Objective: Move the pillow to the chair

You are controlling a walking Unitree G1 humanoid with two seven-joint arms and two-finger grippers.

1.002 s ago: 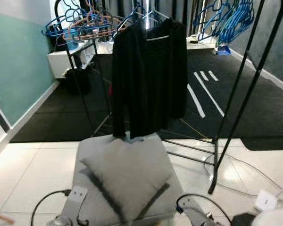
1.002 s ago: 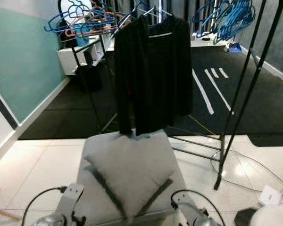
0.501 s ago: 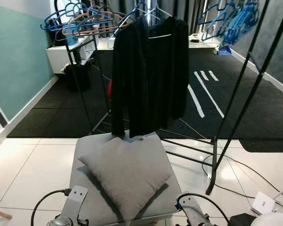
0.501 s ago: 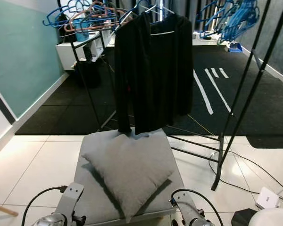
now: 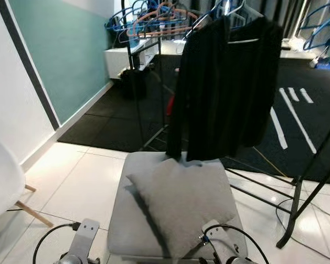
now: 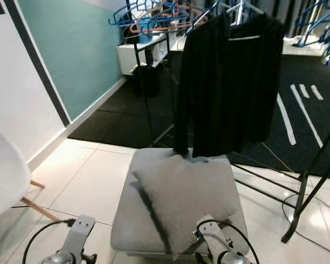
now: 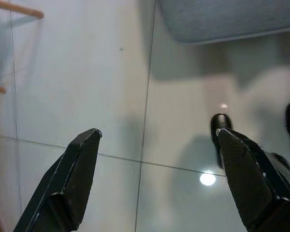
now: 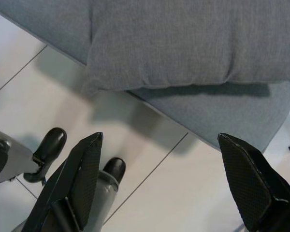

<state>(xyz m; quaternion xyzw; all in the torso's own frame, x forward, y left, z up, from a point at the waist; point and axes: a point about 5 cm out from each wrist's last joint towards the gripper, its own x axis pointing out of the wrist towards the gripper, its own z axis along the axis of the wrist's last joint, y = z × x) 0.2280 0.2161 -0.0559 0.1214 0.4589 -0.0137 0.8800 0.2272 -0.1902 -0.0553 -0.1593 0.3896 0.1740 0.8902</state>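
A white tiled floor (image 5: 77, 181) is seen in front, meeting a black mat (image 5: 126, 121) further back, with a teal wall (image 5: 60, 49) on the robot's left. A black clothes rack (image 5: 148, 71) is stood behind, hung with a black garment (image 5: 225, 88) and with blue and pink hangers (image 5: 148, 14). A grey upholstered seat (image 5: 124, 220) is placed on the tiles just before the garment's hem. The grey pillow (image 5: 181, 203) is laid on this seat, turned cornerwise, one corner overhanging the near edge. A white chair (image 5: 3, 181) with wooden legs is seen at the far left, well apart from the pillow. The left gripper (image 7: 157, 145) is held over bare tiles, fingers spread wide and holding nothing. The right gripper (image 8: 159, 145) is likewise spread wide and empty, to the right of the pillow's overhanging corner.
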